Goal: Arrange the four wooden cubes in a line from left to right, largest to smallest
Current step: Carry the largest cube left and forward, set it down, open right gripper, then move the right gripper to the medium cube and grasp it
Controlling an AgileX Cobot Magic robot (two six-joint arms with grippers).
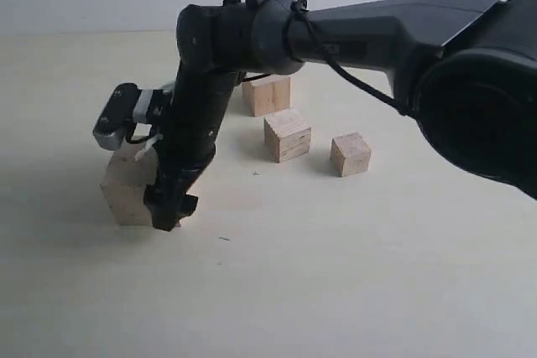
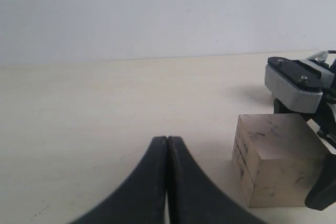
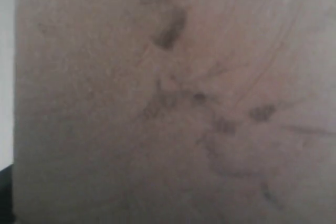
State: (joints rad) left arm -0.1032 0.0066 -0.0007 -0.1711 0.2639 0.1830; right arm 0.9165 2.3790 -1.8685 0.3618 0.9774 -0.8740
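The largest wooden cube [image 1: 126,186], pale with dark marks, rests on the table at the left. My right gripper [image 1: 159,203] reaches across from the right and comes down over it, open, with one finger on its near-right side. Its marked face [image 3: 173,103] fills the right wrist view. The left wrist view shows the same cube [image 2: 278,161] off to one side of my left gripper [image 2: 168,140], which is shut and empty. Two mid-sized cubes [image 1: 267,94] [image 1: 287,134] and the smallest cube [image 1: 351,153] stand at the centre, apart from one another.
The right arm [image 1: 369,35] spans the scene from the right edge to the left, partly covering the rear cube. Its grey wrist camera housing [image 2: 294,85] hangs just above the largest cube. Pale tabletop [image 1: 294,274] stretches in front.
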